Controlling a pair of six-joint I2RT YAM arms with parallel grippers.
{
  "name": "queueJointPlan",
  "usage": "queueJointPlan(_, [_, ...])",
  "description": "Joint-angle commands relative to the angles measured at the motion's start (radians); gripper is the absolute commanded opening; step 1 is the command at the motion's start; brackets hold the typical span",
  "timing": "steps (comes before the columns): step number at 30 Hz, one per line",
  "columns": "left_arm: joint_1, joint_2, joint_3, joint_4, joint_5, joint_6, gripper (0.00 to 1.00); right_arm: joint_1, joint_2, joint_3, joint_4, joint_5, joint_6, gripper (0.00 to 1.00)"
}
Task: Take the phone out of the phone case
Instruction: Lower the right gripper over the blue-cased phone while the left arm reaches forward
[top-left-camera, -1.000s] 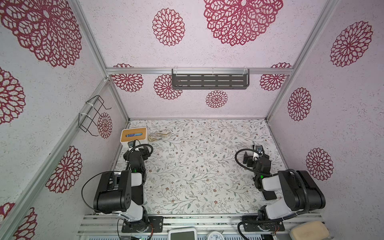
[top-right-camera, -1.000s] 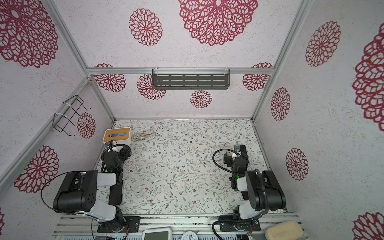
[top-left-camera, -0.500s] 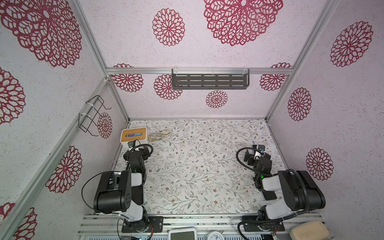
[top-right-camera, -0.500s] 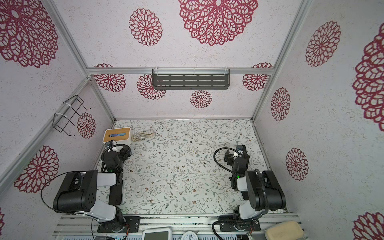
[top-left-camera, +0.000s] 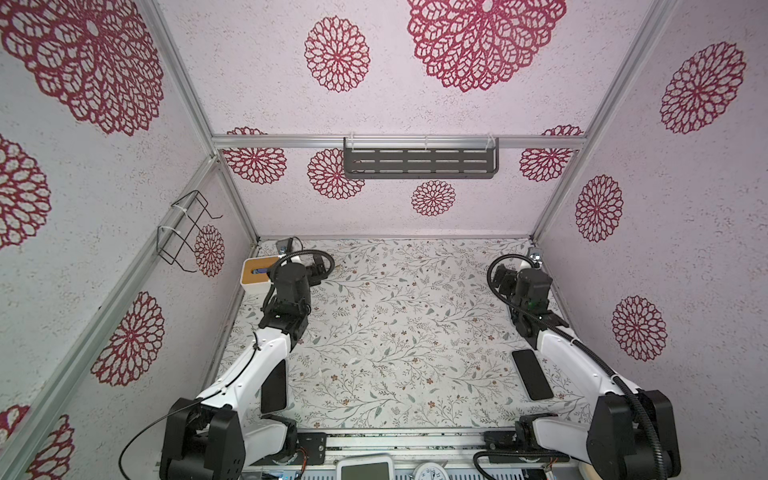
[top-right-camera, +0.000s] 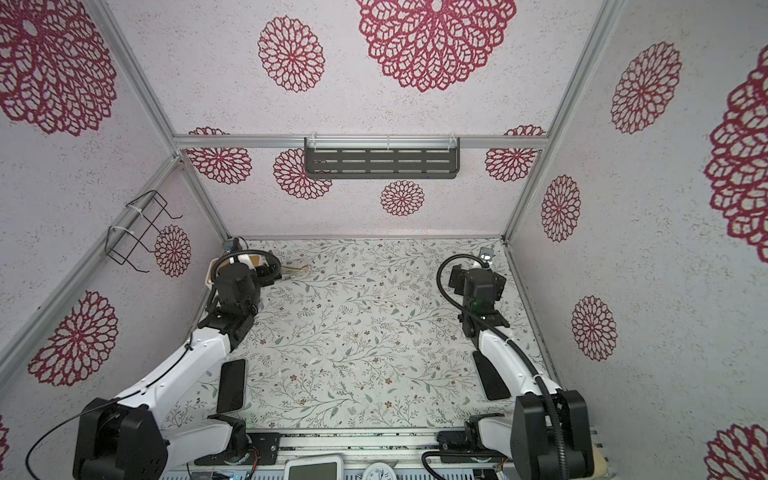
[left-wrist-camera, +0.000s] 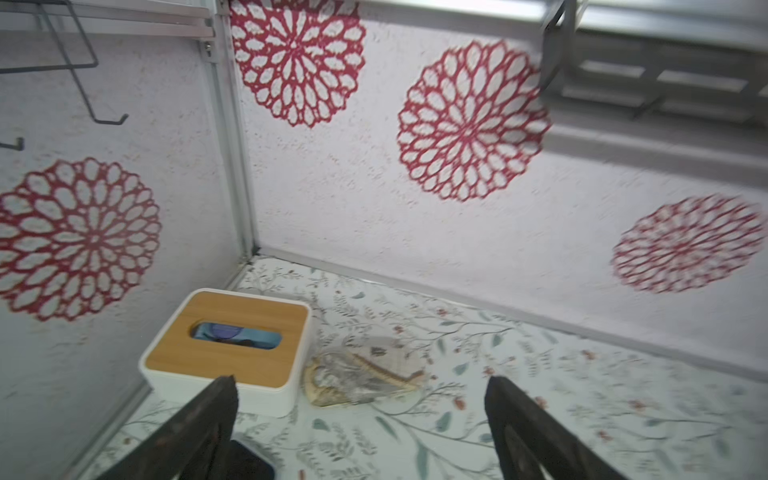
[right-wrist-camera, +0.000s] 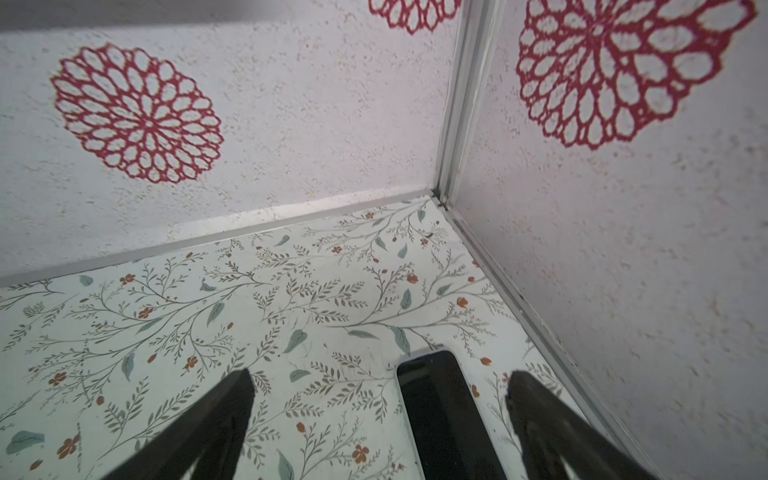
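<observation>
Kid: Phone first. Where is it?

Helper: I see four black flat things on the table (top-left-camera: 395, 324), two of them farther back under the arms. One black slab (top-left-camera: 532, 374) lies near the front, just beside the right arm. Another lies near the front too, partly hidden by the left arm. They are well apart.

Kid: Which one is the phone?

Helper: I cannot tell. All are dark and flat. The one under the right gripper looks shiny in the right wrist view, so it may be the phone and another one the case. That is only my guess.

Kid: Are the hands holding anything?

Helper: No. The left gripper (left-wrist-camera: 360, 384) has its fingers spread wide with nothing between them. It is up in the air, and it faces the tissue box (left-wrist-camera: 226, 345) and a crinkly clear wrapper (left-wrist-camera: 365, 374) in the far corner. The right gripper (right-wrist-camera: 380, 376) is spread wide too and holds nothing. One black slab lies on the table below it and touches neither finger.

Kid: So what step is this?

Helper: If my guess is right, the pulling-out part is done. The two things lie apart and nothing touches them. Then the arms only need to go home.

Kid: And if you guessed wrong?

Helper: Then one slab has the phone inside. One hand must pinch the case edge and the other must push the phone out. The slab lies flat, so getting a finger under its edge would be the tricky bit.
</observation>
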Motion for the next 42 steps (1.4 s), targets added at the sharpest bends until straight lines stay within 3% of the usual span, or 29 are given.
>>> queueJointPlan(1, [-0.043,0.033,0.094,-0.422,0.197,-0.222,0.97,-0.055,0.056,0.038,-0.461,0.005,0.094,0.99])
queueJointPlan(5, [-0.138,0.09,0.204,-0.567,0.252,-0.273,0.97,-0.173,0.122,0.058,-0.476,-0.11,0.086,0.99])
queueJointPlan(12, [-0.251,0.117,0.221,-0.645,0.224,-0.313,0.97,-0.249,0.217,0.09,-0.416,-0.154,-0.005,0.99])
queueJointPlan(30, [-0.257,0.1,0.185,-0.652,0.224,-0.315,0.97,-0.347,0.418,0.112,-0.282,-0.458,-0.048,0.99])
queueJointPlan(42, [-0.256,0.096,0.169,-0.642,0.229,-0.311,0.97,-0.344,0.48,0.122,-0.286,-0.489,-0.044,0.97])
